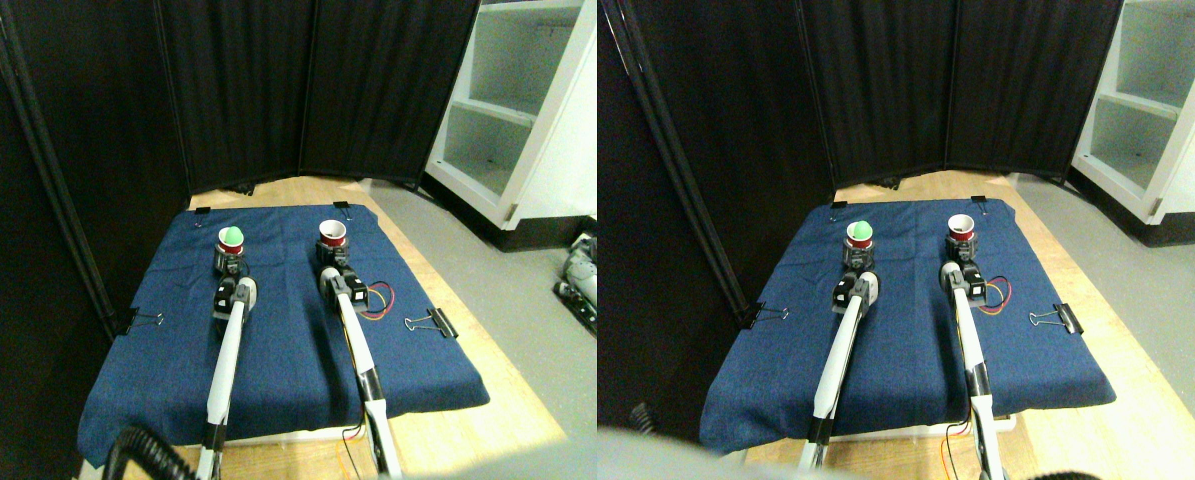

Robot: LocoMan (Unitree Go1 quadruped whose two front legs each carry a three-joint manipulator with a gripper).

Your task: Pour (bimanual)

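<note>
On the blue cloth (287, 340), at the far ends of both manipulators: reaching forward, each dark gripper sitting right at the base of a red cup. Left gripper (230, 262) pressing against or just under the left red cup (231, 240), which is carrying a green ball (234, 238) in its mouth; right gripper (334, 254) meeting the right red cup (333, 236), which is showing a white, seemingly empty interior. Jaw spread too small to read in this view, so cannot tell whether either is clamping its cup or merely touching it.

Judging progress: looking early. Both cups standing upright and well apart, side by side near the far edge of the cloth; ball sitting in the left cup, nothing transferred. Remaining, by this reading: securing both cups, lifting, bringing the left one over the right, tipping the ball across.

Moving outward: pale limbs stretching back toward the bottom of the view, red and yellow wires (382, 298) looping beside the right limb, a binder clip (435, 323) pinning the right edge of the cloth, wooden board (477, 330) underneath, black curtain (257, 90) behind, white shelving (517, 100) to the right.
</note>
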